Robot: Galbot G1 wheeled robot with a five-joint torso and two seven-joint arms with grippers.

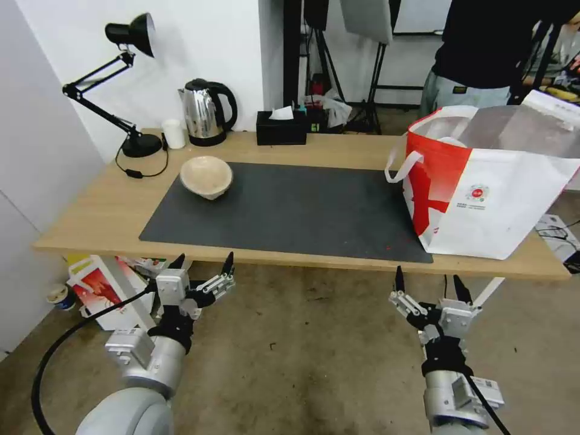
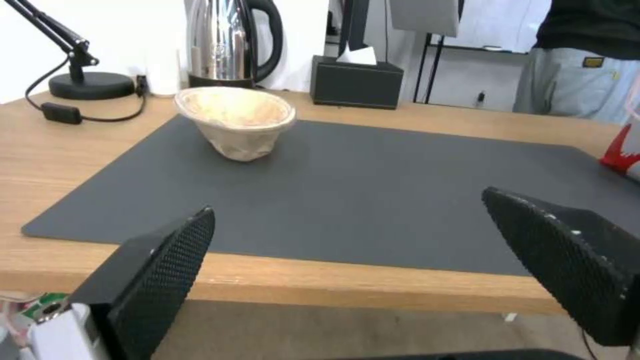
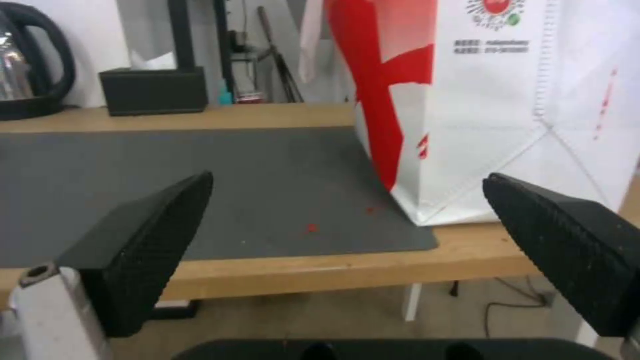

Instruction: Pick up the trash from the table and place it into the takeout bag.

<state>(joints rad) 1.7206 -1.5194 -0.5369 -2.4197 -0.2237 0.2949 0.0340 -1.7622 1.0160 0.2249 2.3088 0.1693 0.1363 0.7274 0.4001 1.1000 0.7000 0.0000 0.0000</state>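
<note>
Both jaws gape empty; takeout bag (image 1: 495,199) hides its contents, edge cut off.

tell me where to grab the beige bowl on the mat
Pinch the near rim of the bowl with the left end effector, one finger inside, one outside. It sits upright on the mat, mouth open upward, so come in from the front and above.

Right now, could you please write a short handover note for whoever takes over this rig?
Left gripper: open, empty, in front of the table's front edge.
Right gripper: open, empty, low in front of the takeout bag.
Beige bowl: on the mat's far left corner, upright.
Bag stands open at the table's right end.
Left: bowl into the bag. Bag contents cannot be told.
</note>
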